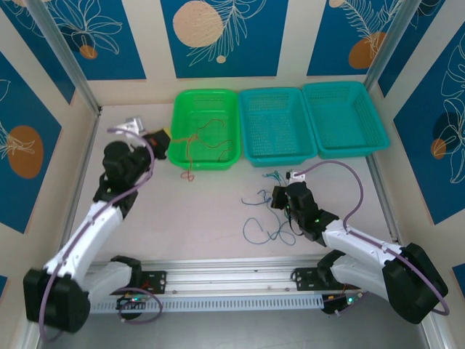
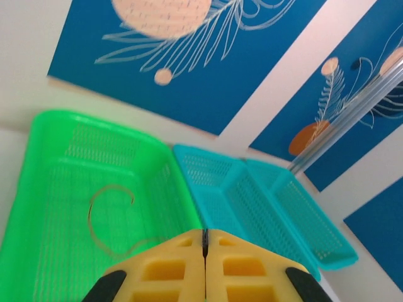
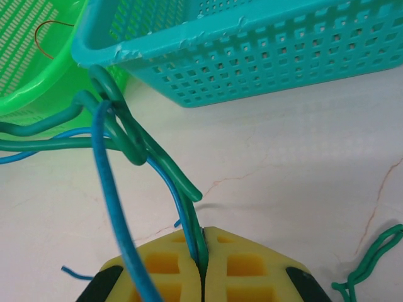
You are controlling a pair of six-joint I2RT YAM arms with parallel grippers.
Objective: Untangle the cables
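Knot [image 3: 128,146] just ahead of right pincer [image 3: 203,234], clenched on green cable [image 3: 179,179] and blue cable [image 3: 108,170], might cinch tighter if yanked; left pincer [image 2: 204,234] sits shut.

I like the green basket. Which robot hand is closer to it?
Left. The left gripper sits just beside the left rim of the green basket. The right gripper is farther away, pinching the blue and green wires.

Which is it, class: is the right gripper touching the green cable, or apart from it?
Touching. In the right wrist view the green cable runs into the seam between the shut fingers of the right gripper.
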